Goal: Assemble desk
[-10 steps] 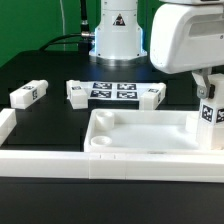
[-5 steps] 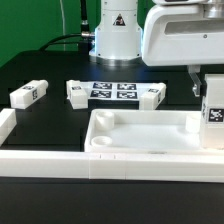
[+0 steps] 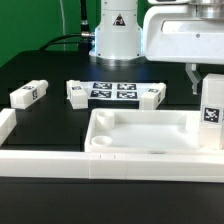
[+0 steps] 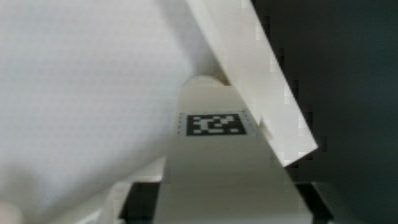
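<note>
Desk top [image 3: 140, 113]: one. Legs: four. Three lie flat: far-left leg [image 3: 28, 93], leg [image 3: 77, 92] left of the marker board [image 3: 112, 91], leg [image 3: 150, 96] right of it. One upright leg [image 3: 212, 108], right. Marker board: one.

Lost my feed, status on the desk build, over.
Gripper shut on short square white tagged leg, upright. At large white tray-like desk top, exterior view's right end. Nothing blocking.

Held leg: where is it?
Exterior view's right edge: the leg stands upright in the gripper, at that end of the desk top.
</note>
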Available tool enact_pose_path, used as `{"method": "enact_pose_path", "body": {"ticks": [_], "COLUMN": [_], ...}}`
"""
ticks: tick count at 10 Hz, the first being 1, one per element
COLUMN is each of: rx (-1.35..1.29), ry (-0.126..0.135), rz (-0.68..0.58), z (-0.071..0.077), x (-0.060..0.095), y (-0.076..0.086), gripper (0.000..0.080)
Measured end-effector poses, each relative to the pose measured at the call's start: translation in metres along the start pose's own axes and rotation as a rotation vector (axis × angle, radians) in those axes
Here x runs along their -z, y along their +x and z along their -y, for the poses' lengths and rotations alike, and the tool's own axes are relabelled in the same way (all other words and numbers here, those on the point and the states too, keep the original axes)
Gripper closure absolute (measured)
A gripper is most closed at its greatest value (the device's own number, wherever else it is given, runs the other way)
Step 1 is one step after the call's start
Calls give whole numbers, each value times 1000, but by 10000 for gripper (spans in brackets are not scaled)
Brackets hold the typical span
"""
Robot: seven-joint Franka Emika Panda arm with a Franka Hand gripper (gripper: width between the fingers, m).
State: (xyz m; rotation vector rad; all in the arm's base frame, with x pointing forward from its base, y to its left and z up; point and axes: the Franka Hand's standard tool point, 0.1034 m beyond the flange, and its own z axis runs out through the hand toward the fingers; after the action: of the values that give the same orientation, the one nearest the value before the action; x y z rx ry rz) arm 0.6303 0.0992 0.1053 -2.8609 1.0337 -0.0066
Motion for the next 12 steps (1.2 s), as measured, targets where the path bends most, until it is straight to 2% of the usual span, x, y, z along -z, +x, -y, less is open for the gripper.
{"method": "enact_pose_path", "body": {"ticks": [4, 6, 7, 8, 9, 10, 12], "rx": [-293, -326, -281, -268, -179, -1, 120], "ry": [11, 11, 12, 5, -2, -12, -8], "rz": [13, 14, 14, 19, 15, 4, 4], "z": [1, 1, 1, 2, 4, 4, 4], "x": [0, 0, 0, 0, 0, 0, -1], "y": [-1, -1, -1, -3, -3, -4, -3], "gripper": [511, 511, 363, 363, 211, 160, 152]}}
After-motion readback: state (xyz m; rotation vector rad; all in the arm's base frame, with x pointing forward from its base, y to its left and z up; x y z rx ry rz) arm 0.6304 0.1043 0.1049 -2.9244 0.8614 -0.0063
